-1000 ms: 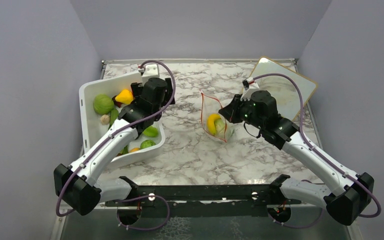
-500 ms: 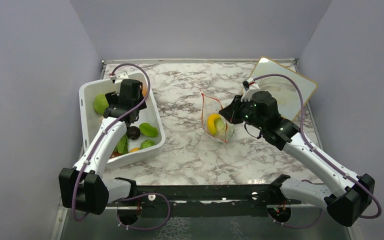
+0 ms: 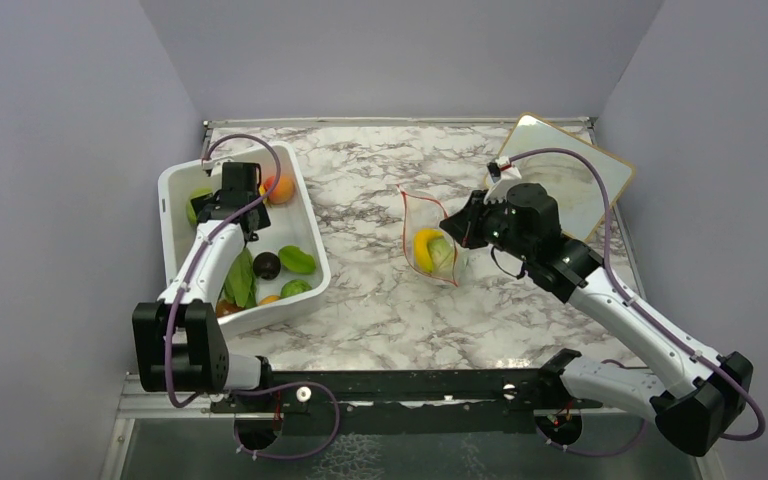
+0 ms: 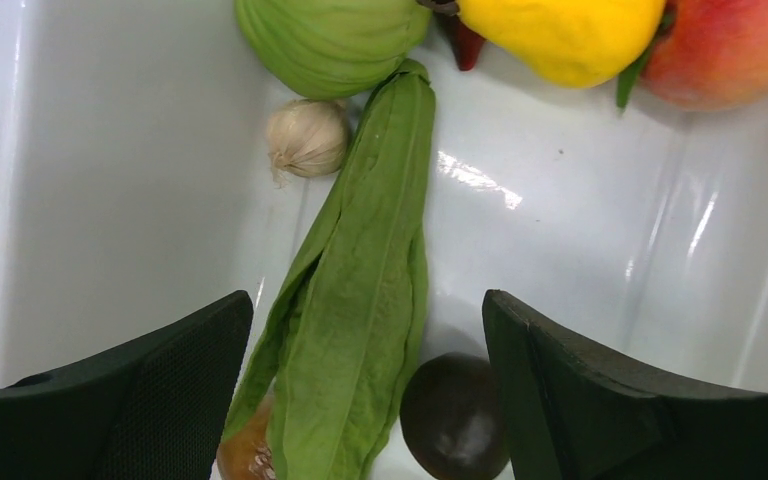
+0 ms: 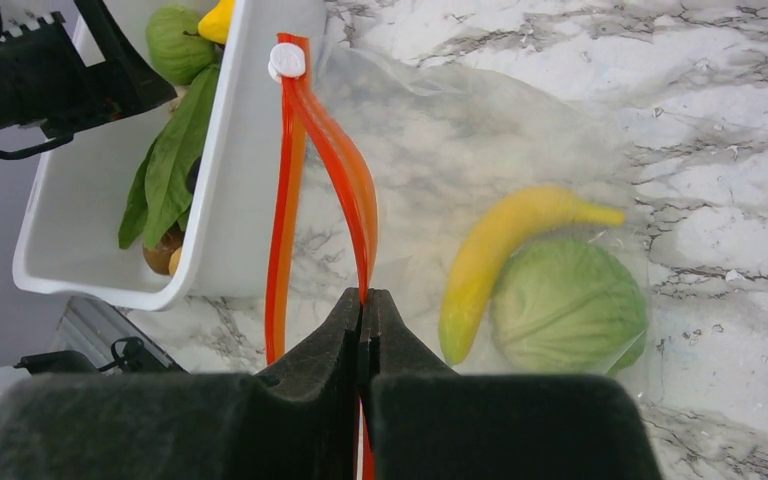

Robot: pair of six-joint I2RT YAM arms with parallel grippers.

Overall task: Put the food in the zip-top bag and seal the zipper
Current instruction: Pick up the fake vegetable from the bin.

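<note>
The clear zip-top bag [image 3: 438, 228] stands mid-table with its mouth open; a yellow banana [image 5: 500, 250] and a green cabbage [image 5: 568, 304] lie inside. My right gripper [image 5: 363, 305] is shut on one side of the red-orange zipper [image 5: 345, 180], holding the mouth open. My left gripper [image 4: 365, 395] is open and empty inside the white tub [image 3: 175, 185], over a long green leaf [image 4: 365, 300] and a dark brown fruit [image 4: 455, 415]. A garlic bulb [image 4: 307, 138], a green round vegetable [image 4: 330, 40], a yellow fruit [image 4: 560, 35] and a peach [image 4: 735, 45] lie farther along.
The tub also holds green pieces [image 3: 297, 260] near its right wall and an orange piece [image 3: 280, 188]. A flat board with a wooden edge [image 3: 570, 170] lies at the back right, behind the right arm. Grey walls enclose the marble table [image 3: 380, 300].
My left arm swung left from the tub's right wall to over its far left part. The right gripper kept its hold on the zipper.
</note>
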